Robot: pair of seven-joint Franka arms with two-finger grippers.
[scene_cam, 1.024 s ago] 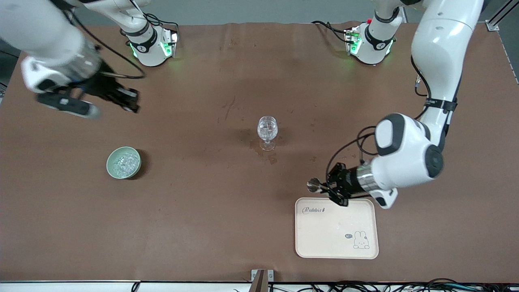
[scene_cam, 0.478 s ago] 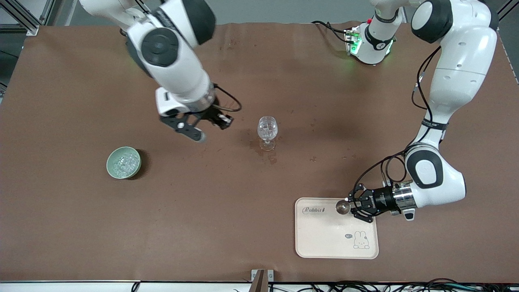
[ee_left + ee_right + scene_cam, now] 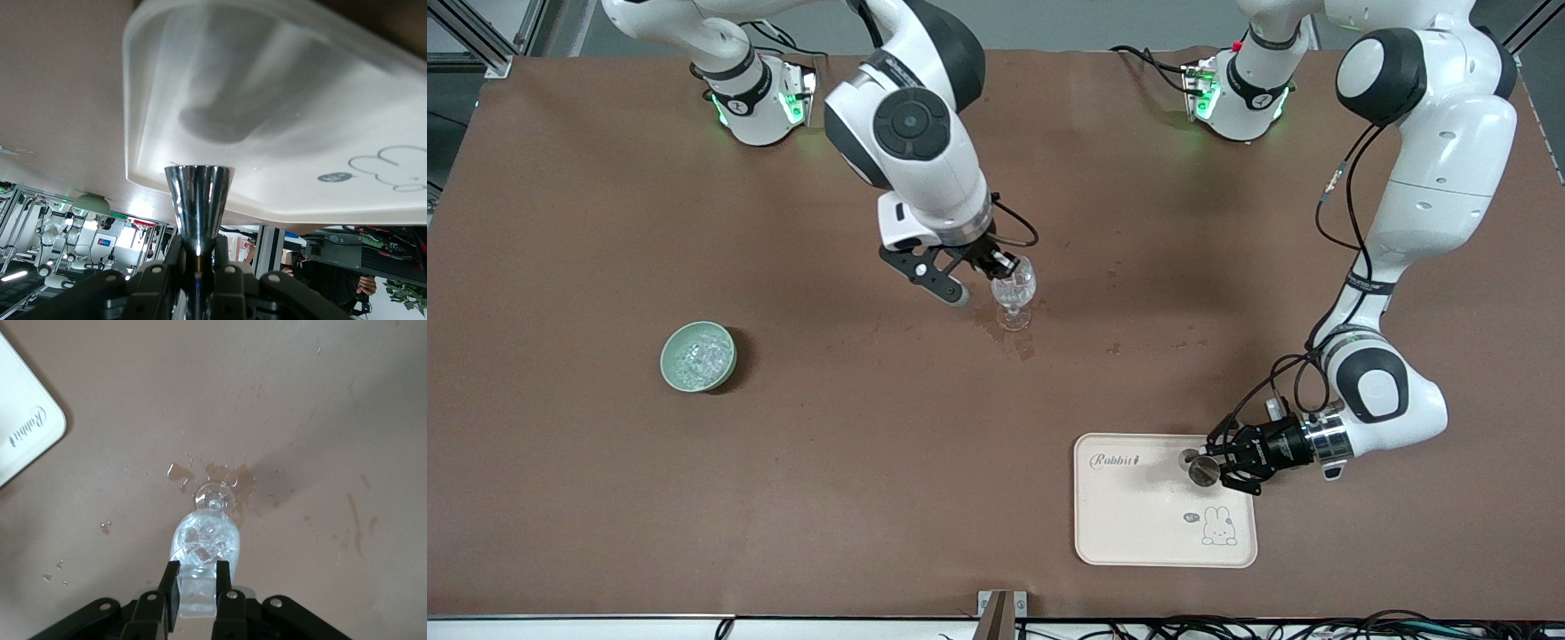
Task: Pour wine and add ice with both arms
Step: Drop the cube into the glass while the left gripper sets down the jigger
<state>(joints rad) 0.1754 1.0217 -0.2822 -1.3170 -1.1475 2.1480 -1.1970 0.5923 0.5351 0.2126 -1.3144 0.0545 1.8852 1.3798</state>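
A clear stemmed glass point(image 3: 1014, 286) with ice chunks in its bowl stands mid-table, also in the right wrist view point(image 3: 203, 537). My right gripper point(image 3: 1003, 265) is right over its rim, shut on a clear ice cube point(image 3: 199, 593). A pale green bowl point(image 3: 669, 366) holding ice point(image 3: 699, 356) sits toward the right arm's end. My left gripper point(image 3: 1216, 464) is shut on the stem of a shiny metal cone-shaped piece point(image 3: 1202, 472), held low over the cream tray point(image 3: 1138, 524). In the left wrist view the piece point(image 3: 198, 193) points at the tray point(image 3: 280, 80).
Spilled liquid point(image 3: 1009, 342) wets the brown table around the glass foot, also in the right wrist view point(image 3: 230, 480). The tray's corner shows there too point(image 3: 20, 433). The tray has a rabbit drawing point(image 3: 1218, 526).
My right arm has swung from the right arm's end of the table to over the glass. My left gripper has carried the metal piece from beside the tray to low over it.
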